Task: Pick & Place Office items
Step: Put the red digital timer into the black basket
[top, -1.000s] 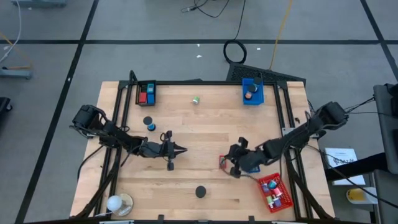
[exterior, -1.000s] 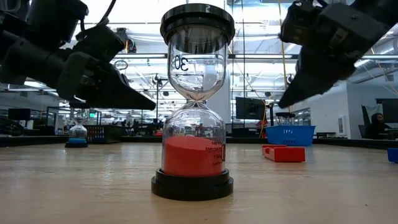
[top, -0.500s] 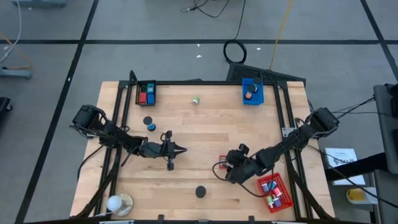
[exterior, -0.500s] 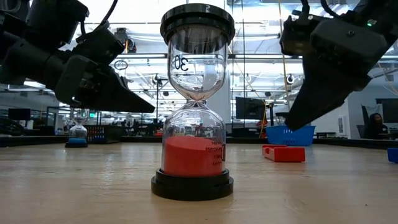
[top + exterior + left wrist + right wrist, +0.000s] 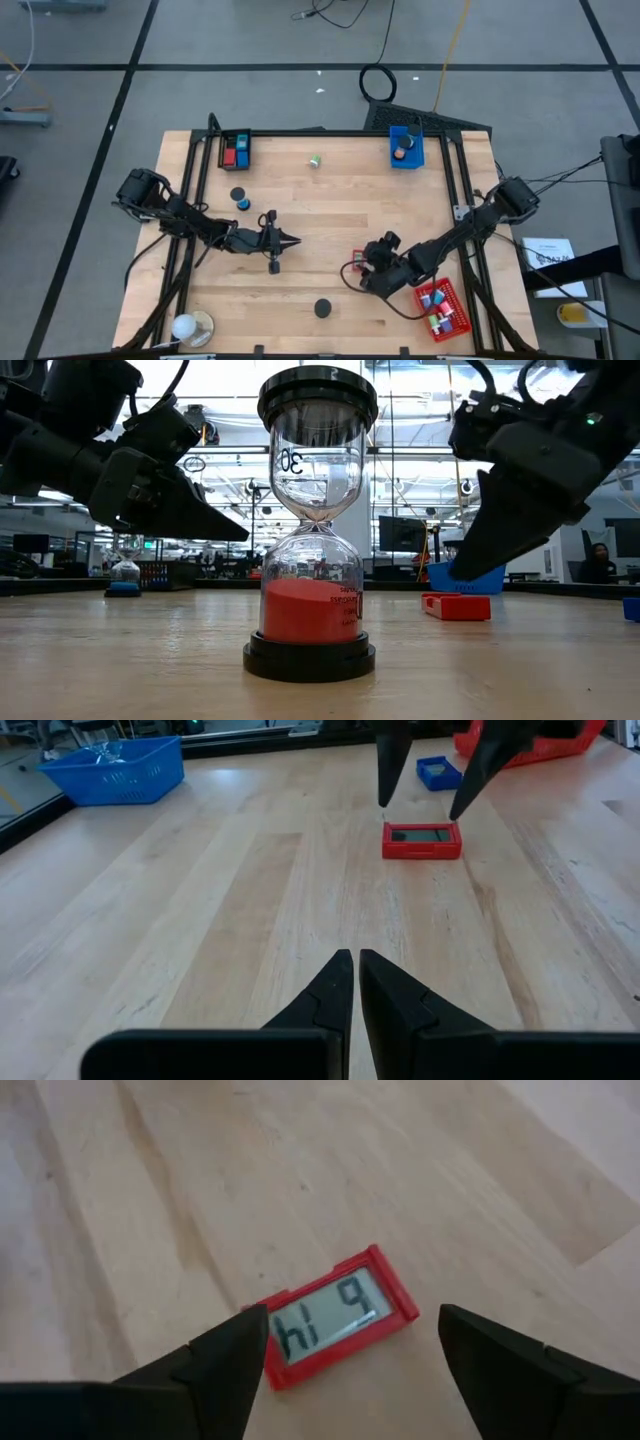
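Observation:
A small red block with a grey number display [image 5: 335, 1320] lies flat on the wooden table [image 5: 330, 215], right of centre [image 5: 357, 262]. My right gripper [image 5: 350, 1330] hangs open just above it, one finger on either side, touching nothing; the left wrist view shows its tips [image 5: 420, 812] above the block [image 5: 421, 839]. My left gripper [image 5: 292, 240] is shut and empty, level over the table left of centre, pointing at the block.
An hourglass with red sand [image 5: 312, 520] stands near the front edge [image 5: 322, 309]. The red tray [image 5: 440, 308] of small items sits front right, the blue tray [image 5: 406, 148] far right and the black tray [image 5: 236, 150] far left. A green item [image 5: 315, 160] lies loose, and a small hourglass with blue sand stands on the table.
My right gripper has come down and a little toward the table's near left, over the red block, and its fingers have opened. The block has stayed flat on the table.

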Robot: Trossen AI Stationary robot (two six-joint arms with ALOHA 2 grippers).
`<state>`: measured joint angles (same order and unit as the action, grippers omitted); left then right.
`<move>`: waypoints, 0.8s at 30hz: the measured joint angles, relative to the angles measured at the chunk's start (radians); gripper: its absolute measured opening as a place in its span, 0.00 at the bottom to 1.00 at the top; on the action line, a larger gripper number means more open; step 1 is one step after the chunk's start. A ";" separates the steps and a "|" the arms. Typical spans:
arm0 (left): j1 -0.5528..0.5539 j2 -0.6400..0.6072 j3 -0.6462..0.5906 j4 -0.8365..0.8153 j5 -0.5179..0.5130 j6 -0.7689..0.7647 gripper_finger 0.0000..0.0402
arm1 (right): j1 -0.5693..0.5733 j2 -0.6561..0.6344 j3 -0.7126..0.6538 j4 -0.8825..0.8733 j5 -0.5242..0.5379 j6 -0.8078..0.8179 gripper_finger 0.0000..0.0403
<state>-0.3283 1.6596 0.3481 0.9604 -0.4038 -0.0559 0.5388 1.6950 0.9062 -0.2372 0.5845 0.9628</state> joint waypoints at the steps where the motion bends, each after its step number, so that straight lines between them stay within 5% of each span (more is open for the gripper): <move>1: 0.000 0.000 0.000 0.000 0.000 0.000 0.08 | 0.000 0.005 0.000 0.003 0.015 0.008 0.72; 24: 0.000 0.000 0.000 -0.002 0.000 -0.006 0.08 | -0.059 0.088 0.001 0.069 0.044 -0.071 0.72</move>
<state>-0.3279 1.6600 0.3481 0.9586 -0.4036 -0.0616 0.4801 1.7832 0.9073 -0.1679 0.6290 0.8917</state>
